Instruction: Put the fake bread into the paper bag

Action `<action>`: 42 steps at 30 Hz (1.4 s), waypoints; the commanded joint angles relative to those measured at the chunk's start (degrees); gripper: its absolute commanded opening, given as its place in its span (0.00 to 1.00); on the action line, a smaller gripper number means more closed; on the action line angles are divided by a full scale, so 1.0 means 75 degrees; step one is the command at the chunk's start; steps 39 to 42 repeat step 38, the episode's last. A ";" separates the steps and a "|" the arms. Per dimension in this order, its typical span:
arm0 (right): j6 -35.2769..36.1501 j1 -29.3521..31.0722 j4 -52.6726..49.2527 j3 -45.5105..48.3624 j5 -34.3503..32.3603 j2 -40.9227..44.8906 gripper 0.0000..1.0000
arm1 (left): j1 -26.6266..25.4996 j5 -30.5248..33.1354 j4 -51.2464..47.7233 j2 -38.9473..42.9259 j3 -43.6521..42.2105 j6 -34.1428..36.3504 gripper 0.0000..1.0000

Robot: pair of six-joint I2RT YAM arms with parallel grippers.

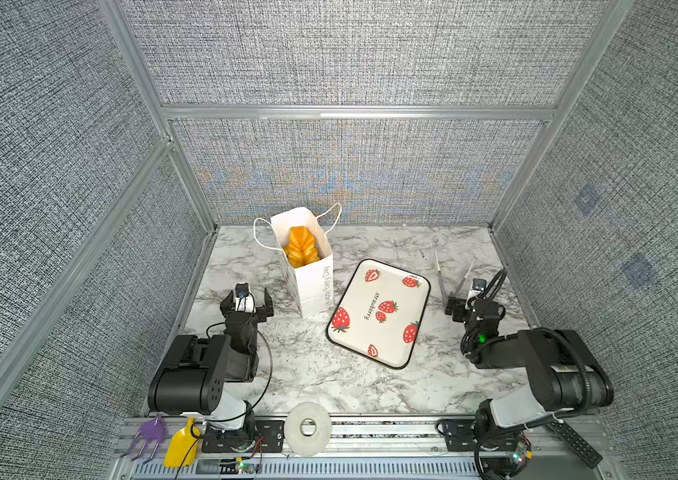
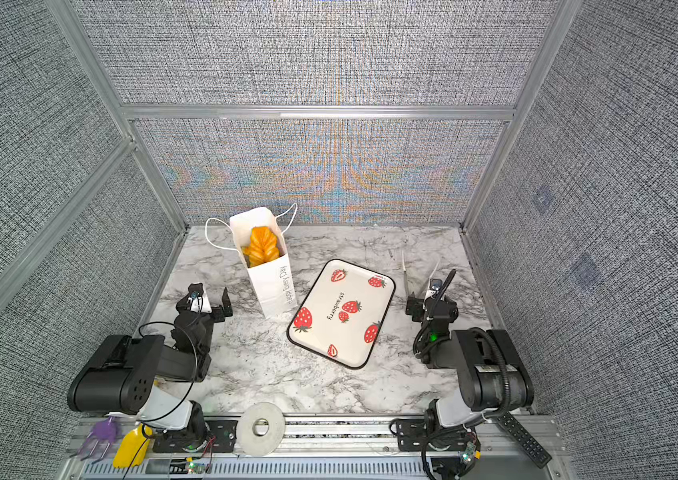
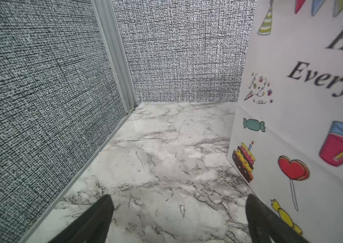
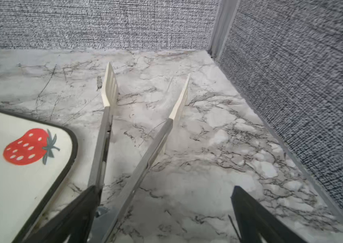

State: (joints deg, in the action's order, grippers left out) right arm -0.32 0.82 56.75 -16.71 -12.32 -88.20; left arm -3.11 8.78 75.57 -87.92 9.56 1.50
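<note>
Left wrist view shows the left pincer spread as wide as it goes over bare marbled table, gripping nothing. The paper bag stands just beside one finger; I cannot tell whether they touch. Right wrist view has the right pincer equally wide. Tongs lie splayed on the table between its jaws, unclamped, reaching out ahead of it, and the empty tray sits close alongside. In both top views the fake bread sits inside the bag, beyond the left pincer, piled up in the open mouth; none shows anywhere else.

I judge the loading done, so the next move seems to call only for both arms keeping clear of the bag. The bread is glossy, ridged and golden-orange. The bag is thin white paper with cord handles and likely tips easily. The tongs are flat metal strips with slotted white tips, and the tray is smooth with a black rim.
</note>
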 commanded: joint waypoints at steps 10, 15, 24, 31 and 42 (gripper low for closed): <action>-0.0053 -0.0048 0.0453 -0.0145 0.0224 -0.0040 0.99 | 0.0040 -0.0268 0.0246 -0.0003 0.0026 0.0069 0.99; -0.0060 -0.0042 0.0454 -0.0144 0.0224 -0.0034 0.99 | 0.0038 -0.0268 0.0244 0.0003 0.0037 0.0064 0.99; -0.0051 -0.0050 0.0454 -0.0133 0.0218 -0.0042 0.99 | 0.0040 -0.0279 0.0238 0.0003 0.0021 0.0046 0.99; -0.0051 -0.0047 0.0449 -0.0141 0.0218 -0.0049 0.99 | 0.0074 -0.0344 0.0122 -0.0035 0.0107 0.0035 0.99; -0.0048 -0.0049 0.0463 -0.0142 0.0214 -0.0038 0.99 | 0.0076 -0.0350 0.0215 0.0002 0.0050 0.0033 0.99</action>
